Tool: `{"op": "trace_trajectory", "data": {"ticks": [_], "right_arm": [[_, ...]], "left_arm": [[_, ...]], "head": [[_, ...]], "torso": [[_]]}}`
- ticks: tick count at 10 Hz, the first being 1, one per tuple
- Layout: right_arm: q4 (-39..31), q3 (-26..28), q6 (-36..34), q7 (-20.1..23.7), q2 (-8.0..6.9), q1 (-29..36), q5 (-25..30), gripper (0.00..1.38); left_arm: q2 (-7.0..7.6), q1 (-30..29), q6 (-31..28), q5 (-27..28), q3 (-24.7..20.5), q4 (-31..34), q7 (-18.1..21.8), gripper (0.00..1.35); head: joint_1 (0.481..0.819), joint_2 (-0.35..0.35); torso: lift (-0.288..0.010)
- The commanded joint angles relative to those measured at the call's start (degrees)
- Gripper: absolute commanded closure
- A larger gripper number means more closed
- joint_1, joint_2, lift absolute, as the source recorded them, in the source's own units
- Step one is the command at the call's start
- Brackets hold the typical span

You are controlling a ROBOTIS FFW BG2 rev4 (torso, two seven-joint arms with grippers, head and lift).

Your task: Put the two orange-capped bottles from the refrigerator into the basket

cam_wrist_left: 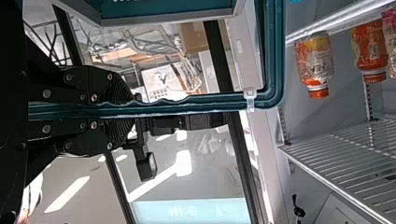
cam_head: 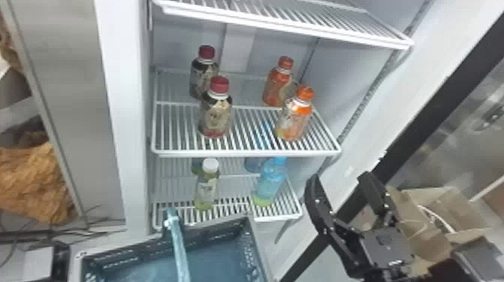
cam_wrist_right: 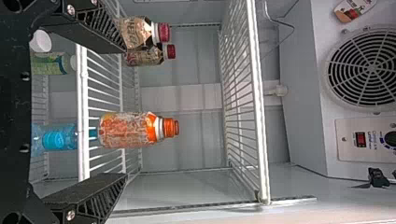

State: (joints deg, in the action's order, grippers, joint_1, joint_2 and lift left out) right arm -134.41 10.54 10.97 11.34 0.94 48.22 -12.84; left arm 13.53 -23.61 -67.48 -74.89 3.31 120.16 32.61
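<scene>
On the middle shelf, right side: front orange-capped bottle, rear orange-capped bottle just behind it, both upright. Red-capped bottles at shelf's left. Below shelf, off its right: right gripper, fingers spread wide. In front of and below shelf: basket, handle pinched by left gripper

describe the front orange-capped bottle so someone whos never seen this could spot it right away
In the open refrigerator, find the wire shelf above the basket that holds four bottles. On its right side in the head view stands the front bottle, upright, nearer the shelf's front edge than its orange-capped twin, its cap orange, unlike the dark-red-capped pair to the left.
</scene>
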Motion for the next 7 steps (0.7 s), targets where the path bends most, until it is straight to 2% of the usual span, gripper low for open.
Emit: {"op": "trace_trajectory", "data": {"ticks": [1, 7], "right_arm": [[0.05, -0.03, 0.0, 0.0, 0.03, -0.13, 0.04, 0.11], [0.47, -0.03, 0.0, -0.09, 0.12, -0.55, 0.16, 0.11]], "left_arm": [[0.09, 0.13, -0.01, -0.06, 0.12, 0.0, 0.0, 1.2], [0.09, 0.27, -0.01, -0.06, 0.23, 0.0, 0.0, 1.2]], "head": [[0.695, -0.35], [0.695, -0.35]], "torso": [[-0.04], [-0.04]]}}
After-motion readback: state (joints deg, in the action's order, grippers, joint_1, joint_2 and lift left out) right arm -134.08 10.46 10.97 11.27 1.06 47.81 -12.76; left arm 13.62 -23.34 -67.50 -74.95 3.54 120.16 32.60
